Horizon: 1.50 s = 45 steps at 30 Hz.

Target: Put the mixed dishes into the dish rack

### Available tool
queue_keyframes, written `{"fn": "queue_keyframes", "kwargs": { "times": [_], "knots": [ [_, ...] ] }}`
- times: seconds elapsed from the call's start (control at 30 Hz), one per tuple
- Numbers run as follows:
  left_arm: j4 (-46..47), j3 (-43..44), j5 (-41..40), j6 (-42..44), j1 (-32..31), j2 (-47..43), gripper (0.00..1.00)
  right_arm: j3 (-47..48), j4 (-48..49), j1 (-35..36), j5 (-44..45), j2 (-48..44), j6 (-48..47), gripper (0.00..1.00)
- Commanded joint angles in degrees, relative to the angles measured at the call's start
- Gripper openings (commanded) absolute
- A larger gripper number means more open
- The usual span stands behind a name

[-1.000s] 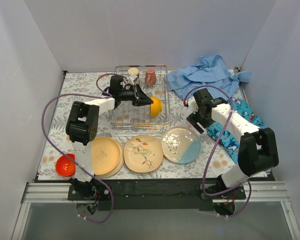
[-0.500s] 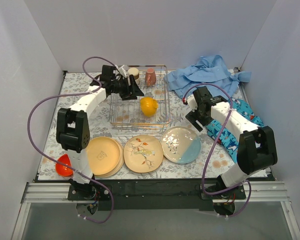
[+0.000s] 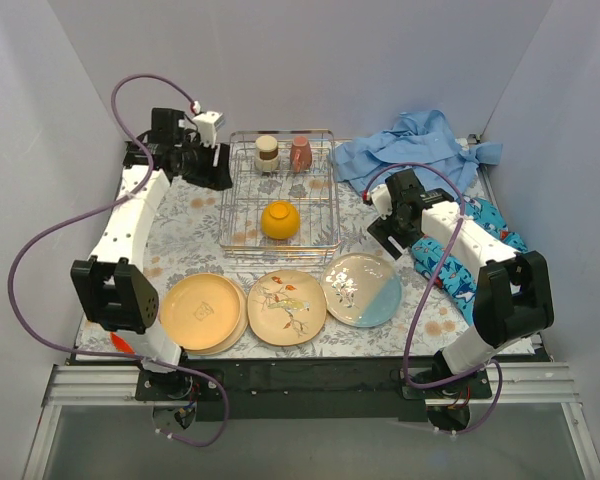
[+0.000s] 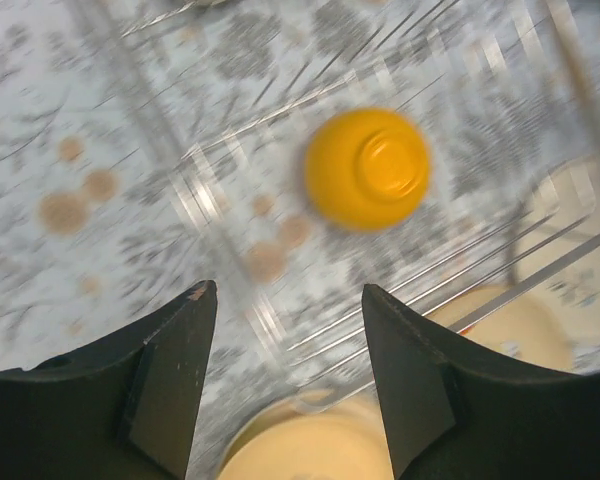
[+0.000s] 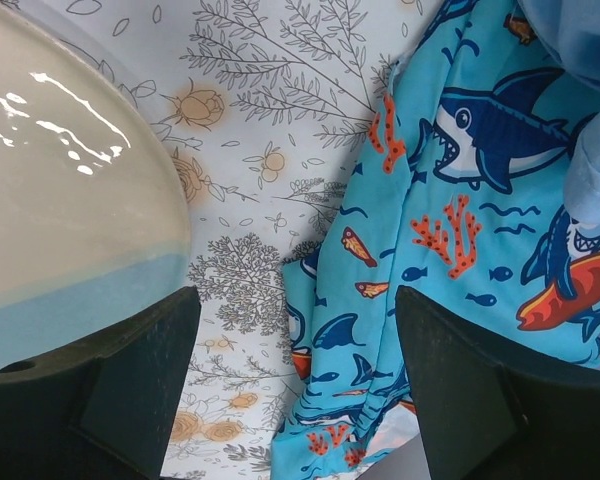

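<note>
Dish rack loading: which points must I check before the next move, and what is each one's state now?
1. Orange bowl sits inside the dish rack, upside down: ok.
2. Left pincer open and empty: ok.
3. Right pincer open and empty: ok.
4. Floral plate loaded: not ok, it lies on the table.
5. Red bowl reachable: cannot tell, the left arm hides most of it.

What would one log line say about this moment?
left pincer: open, empty | right pincer: open, empty | rack: orange bowl, two cups | table: plates
</note>
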Motion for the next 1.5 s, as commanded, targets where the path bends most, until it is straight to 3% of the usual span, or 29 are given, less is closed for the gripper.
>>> {"fn": "queue_keyframes", "kwargs": {
  "times": [0.0, 0.07, 0.13, 0.27, 0.4, 0.83, 1.13, 1.3, 1.4, 1.43, 1.47],
  "knots": [
    [-18.15, -8.62, -10.29, 24.03, 5.59, -8.79, 0.6, 1.89, 0.58, -0.14, -3.33, -0.61, -0.87, 0.87],
    [-24.74, -11.9, -13.2, 30.52, 7.98, -12.05, 0.59, 1.97, 0.14, -0.14, -4.65, -0.61, -0.87, 0.87],
    [-31.23, -14.9, -15.21, 34.49, 15.44, -13.63, 0.59, 2.76, -0.82, -0.15, -5.53, -0.26, -0.6, 0.88],
    [-31.27, -25.26, -26.16, 41.79, 23.8, -19.25, 0.59, 4.78, -1.79, -0.14, -7.64, 0.97, -0.34, 0.89],
    [-31.18, -33.44, -27.97, 45.76, 29.78, -22.16, 0.58, 7.06, -1.97, -0.23, -10.01, 3.43, -0.25, 0.9],
    [-27.68, -54.8, -24.01, 56.22, 30.14, -39.21, 0.56, 16.12, -10.31, -0.14, -9.23, 11.07, -3.24, 0.89],
    [-22.58, -61.21, -24.18, 55.43, 29.44, -39.66, 0.53, 20.51, -13.48, -0.06, -8.7, 13.1, -1.13, 0.89],
    [-20.81, -64.39, -26.82, 55.17, 27.77, -38.78, 0.36, 20.61, -13.48, 0.21, -7.38, 12.92, -0.78, 0.88],
    [-20.55, -64.13, -27.61, 55.17, 26.98, -38.26, 0.21, 20.08, -13.48, 0.47, -6.68, 12.49, -0.69, 0.88],
    [-20.98, -63.69, -27.62, 55.17, 26.71, -38.17, 0.1, 19.82, -13.39, 0.47, -6.59, 12.4, -0.6, 0.88],
    [-21.6, -61.95, -27.44, 55.25, 26.45, -38.08, 0.05, 19.73, -13.39, 0.47, -6.15, 12.31, -0.69, 0.88]
  ]
}}
